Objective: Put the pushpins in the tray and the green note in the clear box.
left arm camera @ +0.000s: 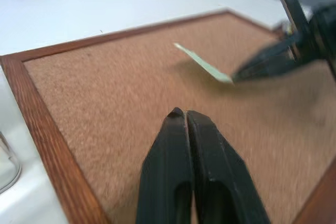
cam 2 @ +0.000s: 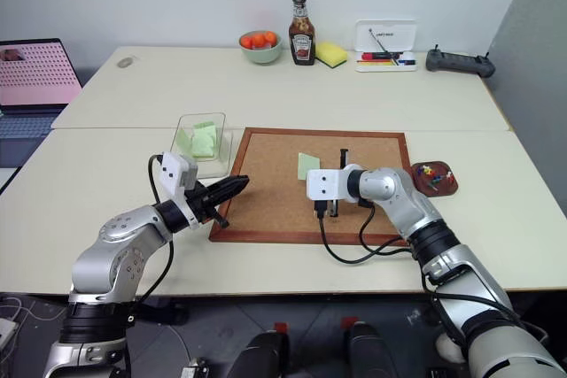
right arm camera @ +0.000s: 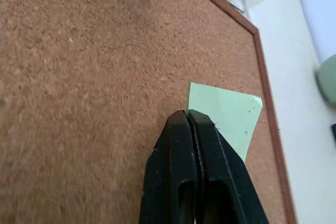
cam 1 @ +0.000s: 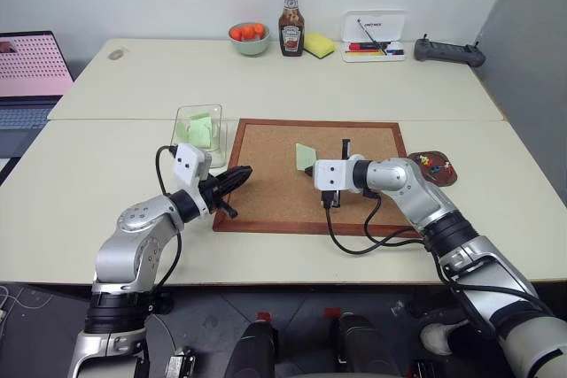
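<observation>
My right gripper [cam 1: 311, 169] is shut on one corner of the green note [cam 1: 305, 157], holding it just above the cork board [cam 1: 275, 196]; the note [right arm camera: 227, 109] sticks out past the fingertips. Over the board's left edge my left gripper [cam 1: 239, 174] is shut with nothing in it, pointing across the board toward the note [left arm camera: 203, 64]. The clear box [cam 1: 197, 109] stands off the board's back left corner with pale green slips inside. To the right of the board sits the dark reddish tray [cam 2: 447, 186], and the pushpins [cam 2: 429, 171] lie in it.
Along the table's far edge stand a green bowl of oranges [cam 1: 249, 39], a ketchup bottle [cam 1: 291, 33], a yellow sponge [cam 1: 319, 44], a white tray with markers [cam 1: 375, 37] and a black controller [cam 1: 450, 50]. A laptop [cam 1: 31, 73] sits at far left.
</observation>
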`<act>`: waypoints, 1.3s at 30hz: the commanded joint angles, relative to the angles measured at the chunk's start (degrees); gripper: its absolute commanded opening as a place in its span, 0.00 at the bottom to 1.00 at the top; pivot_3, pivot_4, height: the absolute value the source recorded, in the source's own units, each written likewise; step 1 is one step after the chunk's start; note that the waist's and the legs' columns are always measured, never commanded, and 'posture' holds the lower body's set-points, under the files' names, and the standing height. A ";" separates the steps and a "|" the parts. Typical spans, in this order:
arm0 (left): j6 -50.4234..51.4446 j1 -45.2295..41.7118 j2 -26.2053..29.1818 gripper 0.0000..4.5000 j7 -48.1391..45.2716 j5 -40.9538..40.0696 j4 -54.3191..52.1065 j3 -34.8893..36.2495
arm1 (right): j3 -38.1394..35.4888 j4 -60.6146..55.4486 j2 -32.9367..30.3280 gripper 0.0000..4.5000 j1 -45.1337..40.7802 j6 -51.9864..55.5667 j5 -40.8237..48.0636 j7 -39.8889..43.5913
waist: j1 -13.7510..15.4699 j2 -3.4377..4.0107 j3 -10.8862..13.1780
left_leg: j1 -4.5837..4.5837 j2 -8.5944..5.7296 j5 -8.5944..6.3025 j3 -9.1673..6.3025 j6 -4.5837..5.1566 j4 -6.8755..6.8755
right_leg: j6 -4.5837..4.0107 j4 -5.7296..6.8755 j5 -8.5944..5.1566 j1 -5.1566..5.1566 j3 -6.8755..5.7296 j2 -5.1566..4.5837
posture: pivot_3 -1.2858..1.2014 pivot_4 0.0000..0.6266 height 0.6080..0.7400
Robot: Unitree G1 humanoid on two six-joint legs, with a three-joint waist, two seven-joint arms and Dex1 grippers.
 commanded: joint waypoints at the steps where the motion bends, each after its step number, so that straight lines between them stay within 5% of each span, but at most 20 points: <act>1: 6.32 -2.55 -2.07 0.27 1.80 -6.25 -2.25 1.31 | -0.29 -2.81 -1.64 0.00 -0.19 -4.49 -2.21 -2.42 | -0.05 -0.01 -0.01 | 0.01 0.00 0.00 0.00 0.00 0.00 | 0.00 0.00 0.00 0.01 0.00 0.00 | 0.52 0.24 1.00; 14: 10.67 -12.70 -11.18 0.78 8.19 -5.18 8.83 -2.48 | 0.65 -2.57 -1.57 0.00 0.00 -8.92 -5.09 -3.91 | -0.02 -0.03 0.00 | 0.02 -0.04 0.02 0.03 -0.03 0.02 | -0.01 -0.01 0.02 0.04 0.06 -0.01 | 0.52 0.24 1.00; 28: 8.13 -21.19 -15.27 0.78 7.36 -2.50 23.77 -2.61 | 0.47 -3.90 -0.98 0.00 0.50 -7.95 -4.79 -3.33 | -0.04 -0.03 0.00 | 0.02 -0.05 0.03 0.01 -0.05 0.02 | -0.03 -0.01 0.03 0.03 0.04 -0.01 | 0.52 0.24 1.00; 39: 8.03 -21.91 -14.84 0.32 6.05 -1.61 25.45 -2.79 | 0.45 -4.25 -0.67 0.00 0.45 -7.80 -4.48 -3.03 | -0.03 -0.03 0.00 | 0.02 -0.05 0.03 0.01 -0.05 0.02 | -0.02 -0.02 0.03 0.04 0.05 -0.01 | 0.52 0.24 1.00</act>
